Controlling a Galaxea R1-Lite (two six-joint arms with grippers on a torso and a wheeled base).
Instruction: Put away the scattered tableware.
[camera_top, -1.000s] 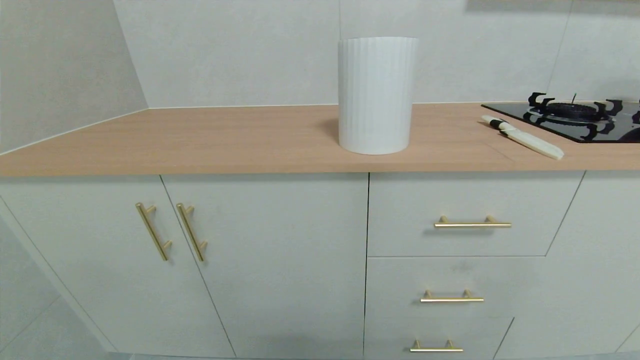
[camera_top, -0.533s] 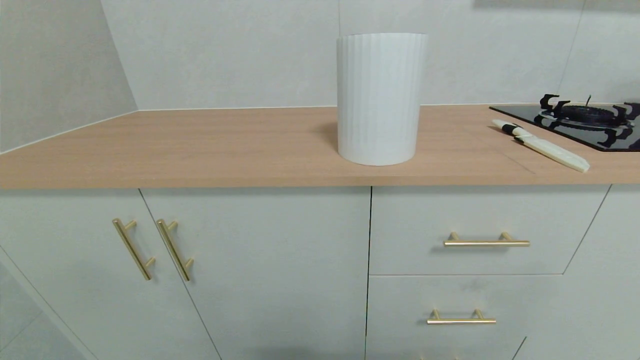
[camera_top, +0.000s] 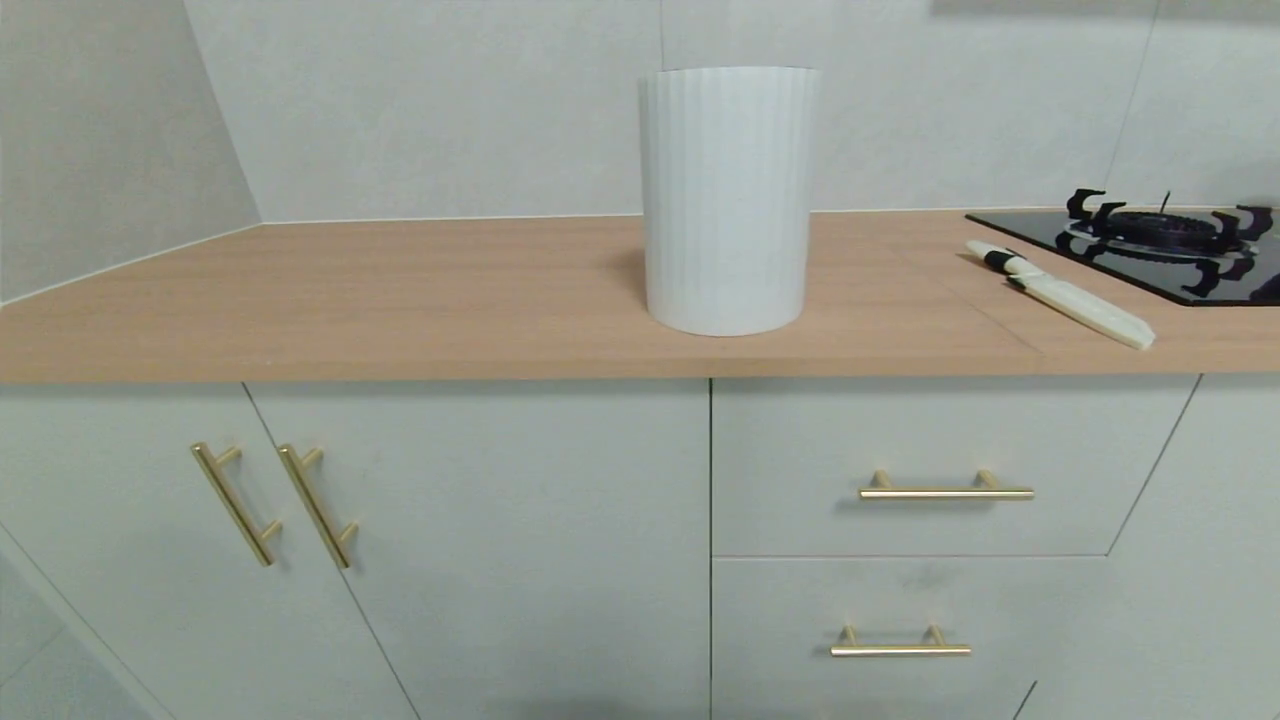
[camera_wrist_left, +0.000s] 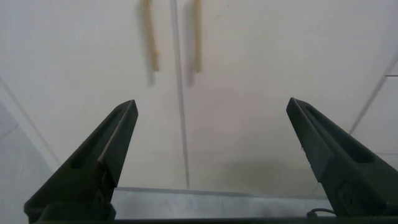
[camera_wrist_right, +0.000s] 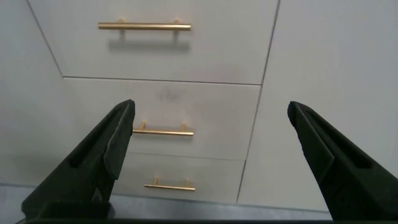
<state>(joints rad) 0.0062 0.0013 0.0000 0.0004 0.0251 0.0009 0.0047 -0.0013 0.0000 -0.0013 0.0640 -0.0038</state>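
Note:
A tall white ribbed holder (camera_top: 726, 200) stands upright near the front edge of the wooden counter (camera_top: 400, 290). A white knife with a black band (camera_top: 1060, 294) lies flat on the counter to the right, beside the stove. My left gripper (camera_wrist_left: 211, 109) is open, down in front of the double cabinet doors, nothing between its fingers. My right gripper (camera_wrist_right: 211, 109) is open too, facing the stack of drawers below the counter.
A black gas hob (camera_top: 1160, 240) sits at the counter's right end. Below are two cabinet doors with gold handles (camera_top: 275, 505) and drawers with gold bar handles (camera_top: 945, 490). Tiled walls close the counter at the back and left.
The whole head view has shifted: the camera has drawn closer and turned slightly, so counter and cabinets sit lower and larger. The holder and knife have not moved on the counter.

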